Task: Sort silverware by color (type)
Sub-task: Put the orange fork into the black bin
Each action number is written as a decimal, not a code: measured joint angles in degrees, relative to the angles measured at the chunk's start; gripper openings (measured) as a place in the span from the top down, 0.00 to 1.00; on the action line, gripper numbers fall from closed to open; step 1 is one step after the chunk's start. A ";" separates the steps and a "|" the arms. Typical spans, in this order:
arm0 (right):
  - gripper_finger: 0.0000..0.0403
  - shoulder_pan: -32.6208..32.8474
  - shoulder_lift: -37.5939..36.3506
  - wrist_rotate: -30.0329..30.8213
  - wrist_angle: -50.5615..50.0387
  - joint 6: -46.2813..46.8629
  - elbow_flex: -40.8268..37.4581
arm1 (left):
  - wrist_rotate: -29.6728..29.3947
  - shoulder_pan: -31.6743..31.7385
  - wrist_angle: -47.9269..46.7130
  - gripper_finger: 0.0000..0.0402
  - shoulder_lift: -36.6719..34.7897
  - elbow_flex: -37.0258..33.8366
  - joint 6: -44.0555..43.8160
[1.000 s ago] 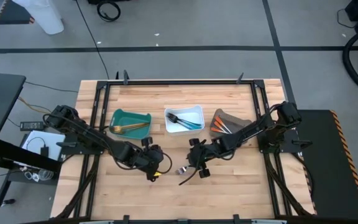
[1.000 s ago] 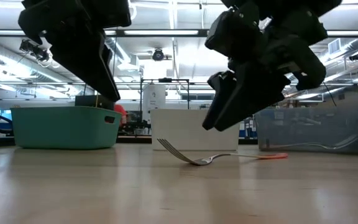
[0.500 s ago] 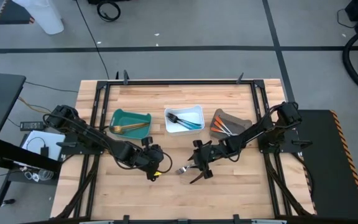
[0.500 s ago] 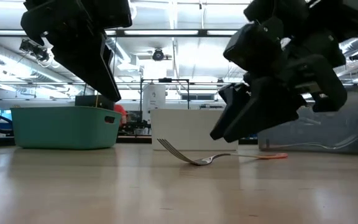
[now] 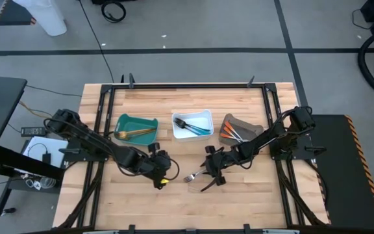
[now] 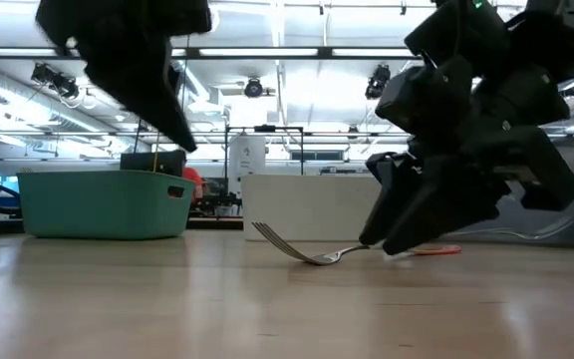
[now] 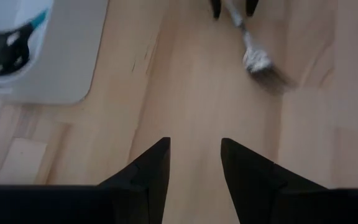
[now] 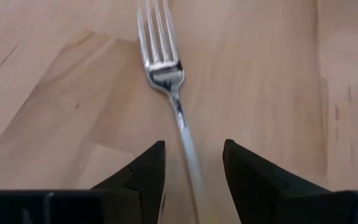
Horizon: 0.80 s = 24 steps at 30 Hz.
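While your left gripper [image 5: 163, 179] idles open mid-bench, the right gripper [image 5: 208, 181] straddles the silver fork [image 8: 166, 74], jaws apart, handle between them. You're mid-pickup: close, lift, then it goes in the grey-brown bin, I'd judge.

Wooden table [image 5: 239, 201] with silver fork [image 5: 190, 176], three bins [image 5: 192, 123].

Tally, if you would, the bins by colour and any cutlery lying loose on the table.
Teal bin: 1
White bin: 1
Grey-brown bin: 1
Loose fork: 1
Total: 4
The pieces inside the bins are too small to count.
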 joint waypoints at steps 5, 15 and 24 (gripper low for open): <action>0.61 -0.03 -0.01 -0.99 -0.34 -0.01 -0.93 | 0.02 0.00 1.27 0.63 -1.68 0.07 -0.04; 0.91 -0.04 -0.29 -1.55 -4.04 1.03 -0.84 | 0.17 -0.07 1.53 0.63 -2.40 0.07 -0.07; 0.96 -0.04 -0.83 -1.31 -9.42 3.42 0.97 | 0.80 -0.15 5.46 0.63 -2.40 0.06 2.59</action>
